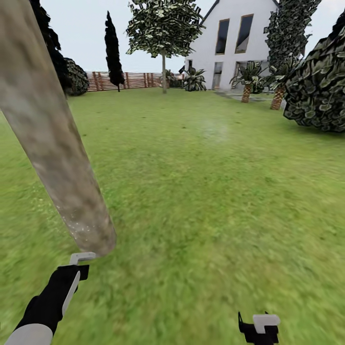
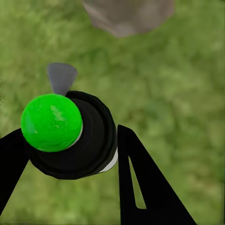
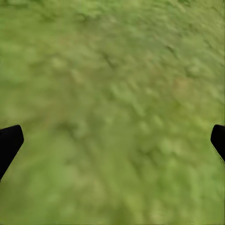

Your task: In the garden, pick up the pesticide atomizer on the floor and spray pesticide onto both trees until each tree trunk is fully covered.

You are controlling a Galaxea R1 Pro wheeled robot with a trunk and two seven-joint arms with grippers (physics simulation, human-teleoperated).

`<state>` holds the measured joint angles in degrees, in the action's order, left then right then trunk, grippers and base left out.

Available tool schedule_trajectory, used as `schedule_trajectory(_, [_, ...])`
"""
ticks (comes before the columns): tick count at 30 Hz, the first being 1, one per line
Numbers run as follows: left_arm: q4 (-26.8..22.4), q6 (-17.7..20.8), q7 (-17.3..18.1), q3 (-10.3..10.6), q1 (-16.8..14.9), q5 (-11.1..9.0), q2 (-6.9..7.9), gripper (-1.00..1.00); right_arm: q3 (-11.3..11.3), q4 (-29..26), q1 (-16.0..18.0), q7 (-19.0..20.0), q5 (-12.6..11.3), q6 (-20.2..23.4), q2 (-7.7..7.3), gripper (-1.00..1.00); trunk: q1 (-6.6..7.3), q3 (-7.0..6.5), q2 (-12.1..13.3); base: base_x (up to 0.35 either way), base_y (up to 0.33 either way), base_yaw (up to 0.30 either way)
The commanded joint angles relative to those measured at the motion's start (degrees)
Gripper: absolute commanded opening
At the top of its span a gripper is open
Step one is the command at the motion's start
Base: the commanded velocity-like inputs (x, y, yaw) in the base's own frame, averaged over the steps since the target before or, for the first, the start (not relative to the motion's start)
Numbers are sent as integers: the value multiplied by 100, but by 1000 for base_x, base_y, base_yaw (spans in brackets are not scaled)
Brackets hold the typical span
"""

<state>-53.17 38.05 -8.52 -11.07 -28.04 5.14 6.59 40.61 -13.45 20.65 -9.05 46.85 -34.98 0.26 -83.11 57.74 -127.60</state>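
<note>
A thick tree trunk of mottled grey-brown bark rises at the left of the head view, with its base just beyond my left gripper. Tiny white specks dot its lower part. In the left wrist view my left gripper is shut on the pesticide atomizer, a black bottle with a bright green cap and a grey nozzle that faces the trunk's foot. My right gripper hangs open low over the grass, its fingertips far apart. Another bare-trunked tree stands far across the lawn.
Green lawn stretches ahead. A large dark bush stands at the right, short palms and a white house behind. A brown slat fence and dark columnar trees close the far side.
</note>
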Motion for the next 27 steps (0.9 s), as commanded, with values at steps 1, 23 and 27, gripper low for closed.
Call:
schedule_trajectory(1, [0, 0, 0, 0, 0, 5, 0, -100, 0, 0, 0, 0, 0, 0, 1, 100, 0, 0, 0, 202, -229, 278])
schedule_trajectory(23, [0, 0, 0, 1, 0, 5, 0, -100, 0, 0, 0, 0, 0, 0, 0, 100, 0, 0, 0, 177, -228, 148])
schedule_trajectory(27, [0, 0, 0, 2, 0, 5, 0, -100, 0, 0, 0, 0, 0, 0, 1, 100, 0, 0, 0, 1, -269, 271])
